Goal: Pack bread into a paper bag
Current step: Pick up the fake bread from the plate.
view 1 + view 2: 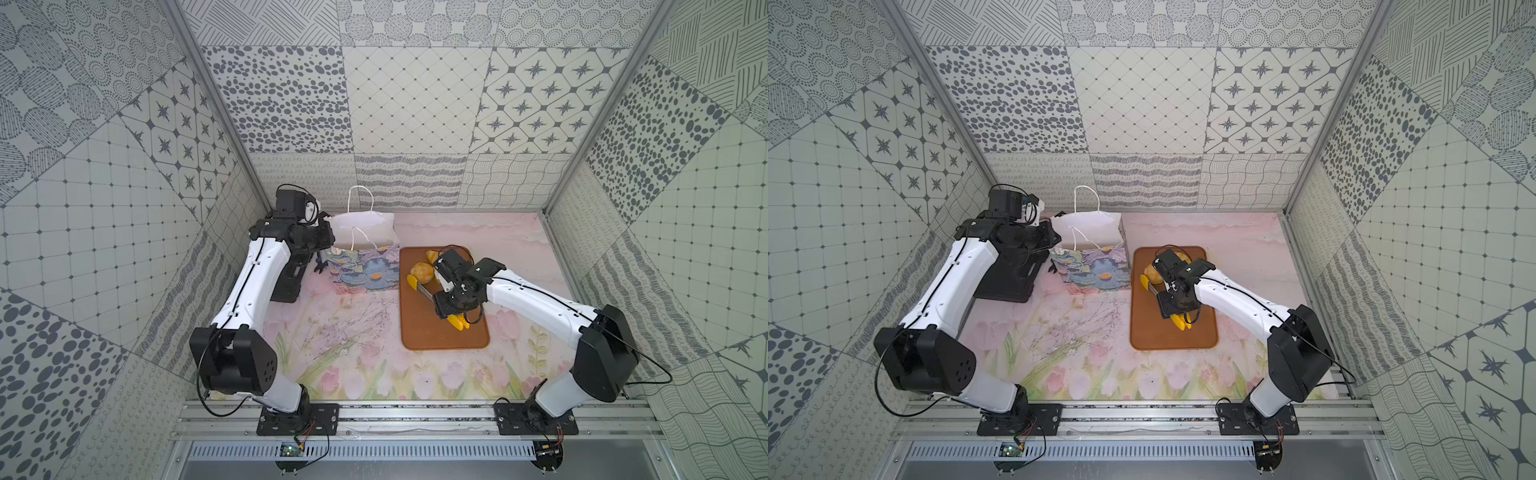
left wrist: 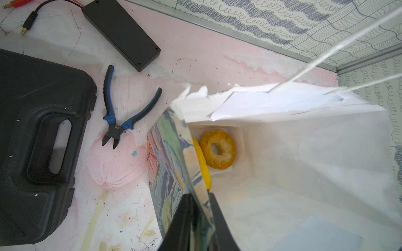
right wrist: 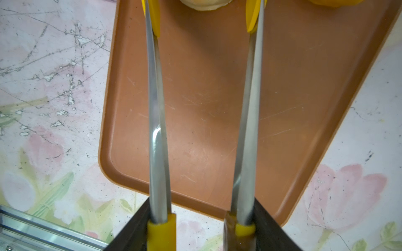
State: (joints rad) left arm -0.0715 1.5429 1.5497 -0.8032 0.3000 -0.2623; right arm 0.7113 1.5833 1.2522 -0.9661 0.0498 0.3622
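Observation:
The white paper bag with its flower print stands upright at the back left, mouth open. My left gripper is shut on the printed wall's top edge. Inside the bag lie a ring-shaped bagel and a yellow piece half hidden by that wall. My right gripper, part open, holds the yellow-tipped tongs over the brown tray. The tongs' tips stand either side of a round bun, apart from it. Another bread piece lies just behind, partly hidden by the wrist.
A black case lies left of the bag, under my left arm. Blue-handled pliers and a flat black box with a cable lie beyond it. The patterned enclosure walls close the back and sides.

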